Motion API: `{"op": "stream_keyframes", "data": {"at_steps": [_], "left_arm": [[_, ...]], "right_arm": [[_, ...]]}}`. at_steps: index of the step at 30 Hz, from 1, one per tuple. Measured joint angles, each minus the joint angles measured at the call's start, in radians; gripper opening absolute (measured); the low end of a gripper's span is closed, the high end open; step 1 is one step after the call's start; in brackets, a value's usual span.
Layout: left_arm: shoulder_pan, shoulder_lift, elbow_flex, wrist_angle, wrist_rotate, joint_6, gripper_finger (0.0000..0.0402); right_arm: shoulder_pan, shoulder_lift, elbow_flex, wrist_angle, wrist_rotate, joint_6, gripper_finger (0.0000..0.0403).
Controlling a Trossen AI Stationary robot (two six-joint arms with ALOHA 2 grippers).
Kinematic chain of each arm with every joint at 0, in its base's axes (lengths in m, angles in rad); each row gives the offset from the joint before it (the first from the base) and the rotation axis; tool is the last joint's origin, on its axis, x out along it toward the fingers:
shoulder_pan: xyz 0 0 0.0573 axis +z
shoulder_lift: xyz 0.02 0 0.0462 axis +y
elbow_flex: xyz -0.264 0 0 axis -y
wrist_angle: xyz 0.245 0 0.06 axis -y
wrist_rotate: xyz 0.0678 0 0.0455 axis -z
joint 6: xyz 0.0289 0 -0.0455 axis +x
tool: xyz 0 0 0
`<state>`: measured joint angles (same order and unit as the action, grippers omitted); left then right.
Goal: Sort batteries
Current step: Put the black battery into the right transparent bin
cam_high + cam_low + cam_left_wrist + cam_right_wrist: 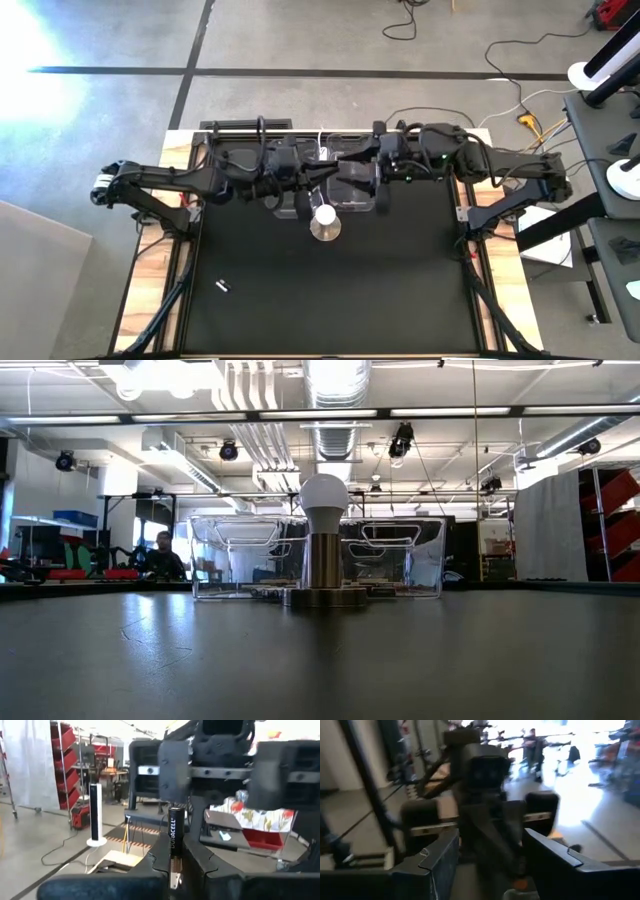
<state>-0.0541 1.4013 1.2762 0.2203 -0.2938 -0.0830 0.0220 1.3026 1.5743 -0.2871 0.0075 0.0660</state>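
My left gripper [173,866] is shut on a dark battery [173,837] with a printed brand name on its side. In the high view both arms meet above the clear bins [355,192] at the table's far middle. My right gripper [495,857] is open and faces the left gripper at close range, its fingers apart on either side of the left arm's wrist block. Another small battery [222,286] lies on its side on the black table, near the left front. My left gripper pinches the dark battery between its two fingers [197,860] at the battery's lower end [173,870]. The battery is lifted clear of the table. Its free end [173,811] sticks out past the fingertips toward the right arm's gripper.
A white bulb on a round metal base [325,222] stands on the table just in front of two clear bins [245,555] [395,555]. The black table top [330,300] stretches toward the near edge. A person sits in the room beyond [162,555].
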Motion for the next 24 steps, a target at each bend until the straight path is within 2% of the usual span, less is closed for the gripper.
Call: {"op": "stream_keyframes", "data": {"at_steps": [5, 14, 24], "left_arm": [[0.0, -0.001, 0.0, 0.016, 0.043, -0.009, 0.0006], [0.0, -0.003, 0.0, 0.052, 0.051, -0.015, 0.0006], [0.0, -0.015, 0.0, 0.054, 0.06, -0.007, 0.0006]], "right_arm": [[0.0, -0.011, -0.033, 0.081, 0.081, -0.022, 0.0206], [0.0, 0.022, -0.037, 0.082, 0.091, 0.002, 0.0194], [-0.002, 0.04, -0.038, 0.098, 0.088, 0.039, 0.0116]]}}
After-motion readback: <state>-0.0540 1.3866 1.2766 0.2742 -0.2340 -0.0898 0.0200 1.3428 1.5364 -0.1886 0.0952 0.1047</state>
